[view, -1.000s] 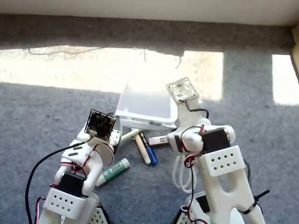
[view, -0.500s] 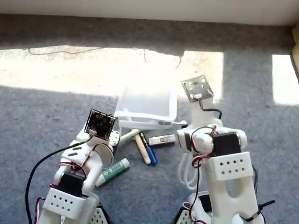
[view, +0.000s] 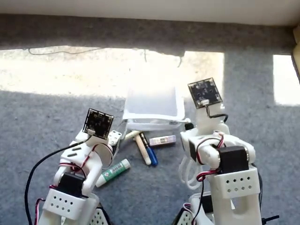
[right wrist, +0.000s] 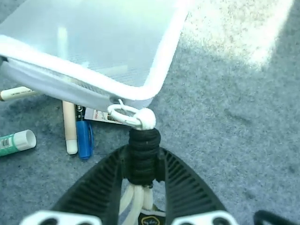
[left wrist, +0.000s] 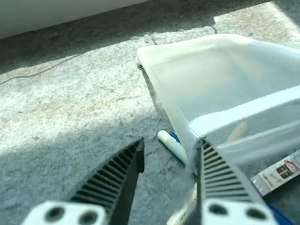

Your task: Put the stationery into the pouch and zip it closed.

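Observation:
The translucent white pouch (view: 152,108) lies on the grey carpet with its mouth toward the arms. My right gripper (right wrist: 143,152) is shut on the black cord zip pull (right wrist: 143,140) at the pouch's (right wrist: 103,42) near right corner, just past a white ring (right wrist: 124,114). My left gripper (left wrist: 172,144) stands open at the pouch's (left wrist: 220,79) near left corner, one finger (left wrist: 213,183) against the mesh edge. Loose stationery lies in front of the mouth: a green glue stick (view: 112,171), a cream pen (view: 143,150), a blue pen (view: 150,150) and a small labelled item (view: 161,139).
Another cream pen (view: 129,136) pokes out beside the left gripper (view: 119,132). A white pen end (left wrist: 171,146) lies under the pouch's corner. White cables (view: 185,171) hang by the right arm. Sunlit carpet stretches behind the pouch; a thin cable (view: 65,50) runs along the back.
My right arm has swung to the right with the zip pull, dragging the pouch's near right corner that way and turning the pouch. The left arm has barely moved.

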